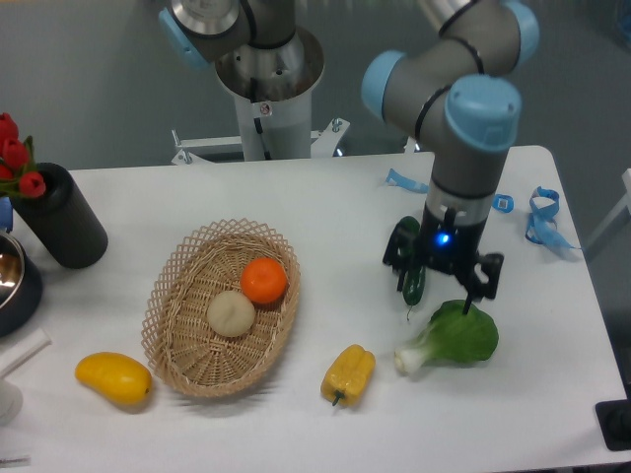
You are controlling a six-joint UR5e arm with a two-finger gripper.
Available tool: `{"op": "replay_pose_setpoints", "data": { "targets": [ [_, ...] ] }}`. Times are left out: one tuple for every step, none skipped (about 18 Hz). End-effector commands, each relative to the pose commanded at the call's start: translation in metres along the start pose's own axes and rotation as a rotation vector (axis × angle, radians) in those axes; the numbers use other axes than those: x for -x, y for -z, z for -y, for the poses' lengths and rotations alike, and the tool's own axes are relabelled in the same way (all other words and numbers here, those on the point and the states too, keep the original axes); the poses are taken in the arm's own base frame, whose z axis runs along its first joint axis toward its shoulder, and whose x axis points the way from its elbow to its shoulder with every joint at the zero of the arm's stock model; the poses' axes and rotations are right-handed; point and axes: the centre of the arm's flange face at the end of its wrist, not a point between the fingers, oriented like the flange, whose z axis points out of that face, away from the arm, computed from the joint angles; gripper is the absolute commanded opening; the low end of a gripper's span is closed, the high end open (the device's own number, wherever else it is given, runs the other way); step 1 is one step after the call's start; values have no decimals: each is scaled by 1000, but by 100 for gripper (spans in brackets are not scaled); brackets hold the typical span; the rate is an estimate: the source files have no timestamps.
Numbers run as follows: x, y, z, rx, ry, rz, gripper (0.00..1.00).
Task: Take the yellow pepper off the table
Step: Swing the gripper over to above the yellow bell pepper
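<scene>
While the claw (443,279) hovers spread, the yellow pepper (348,374) lies unobstructed near the table (325,197) edge.

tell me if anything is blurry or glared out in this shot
In the camera view, lighting is even and soft, with only faint shadows on the table. The yellow pepper is sharp. The gripper looks slightly smeared, a blue light glowing on it. No glare washes anything out.

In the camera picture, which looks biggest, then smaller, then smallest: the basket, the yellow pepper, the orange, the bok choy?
1. The basket, by far.
2. The bok choy.
3. The yellow pepper and the orange look about alike, the pepper slightly longer; too close to rank.
</scene>
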Motion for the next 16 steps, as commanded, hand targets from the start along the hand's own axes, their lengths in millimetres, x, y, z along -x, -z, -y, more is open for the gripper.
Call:
{"op": "replay_pose_setpoints", "data": {
  "targets": [
    [-3,-7,5,-2,-9,-1,100],
    [-8,-16,9,-1,-20,-8,100],
    [-11,-23,11,3,-25,-18,100],
    [-11,-26,11,7,-24,-23,100],
    [-15,-31,12,10,-28,-31,100],
    [-16,-35,12,12,-30,-35,100],
    [-17,-43,11,16,-32,-46,100],
    [-19,-46,14,16,-40,-48,100],
    [-22,-51,17,16,-47,-51,100],
    [-25,-57,19,18,-51,-57,100],
    [-27,-63,21,19,-57,-59,100],
    [-29,-68,21,21,-59,-64,100],
    [-29,-71,20,20,-61,-61,100],
    [-34,-74,23,18,-67,-64,100],
    [-38,-75,27,17,-76,-67,100],
    [-41,-78,28,19,-79,-72,100]
  ]
}}
